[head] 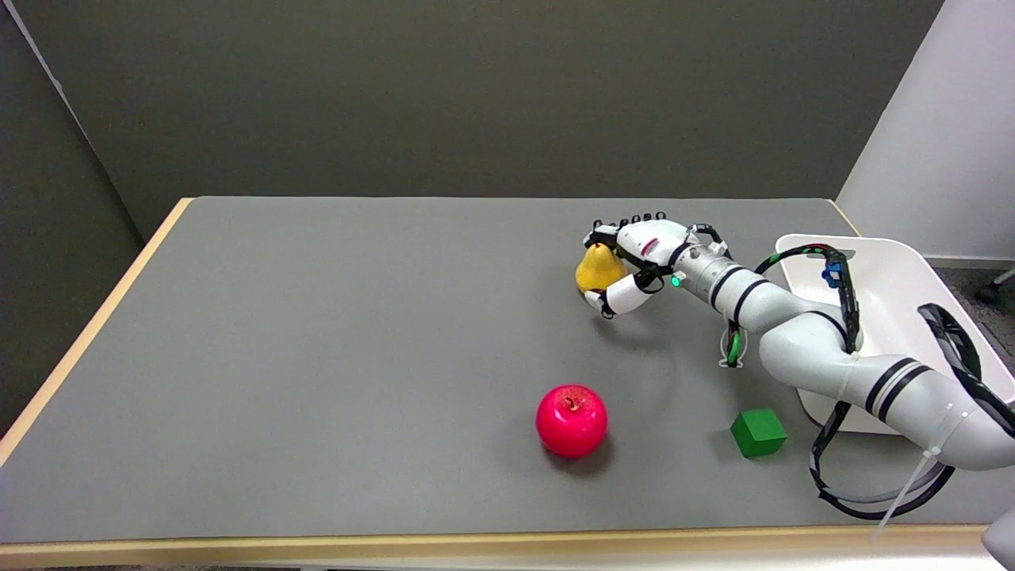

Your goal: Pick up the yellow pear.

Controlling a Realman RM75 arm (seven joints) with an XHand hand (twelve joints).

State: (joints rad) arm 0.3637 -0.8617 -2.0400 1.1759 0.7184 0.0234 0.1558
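A robot's right hand (pixel 634 262), reaching from the lower right, has its fingers (pixel 626 295) wrapped around an upright pear (pixel 596 270) at the desk's (pixel 317 357) far right, apparently gripping it ready to lift.

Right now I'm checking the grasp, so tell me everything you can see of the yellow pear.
The pear is yellow-orange, smooth and slightly glossy, looking like plastic or wax, with a narrow top and a rounder base. It stands roughly upright toward the far right of the grey table. The right hand wraps it from the right: fingers curl over its top and another presses its lower front. Whether it is lifted off the table cannot be told.
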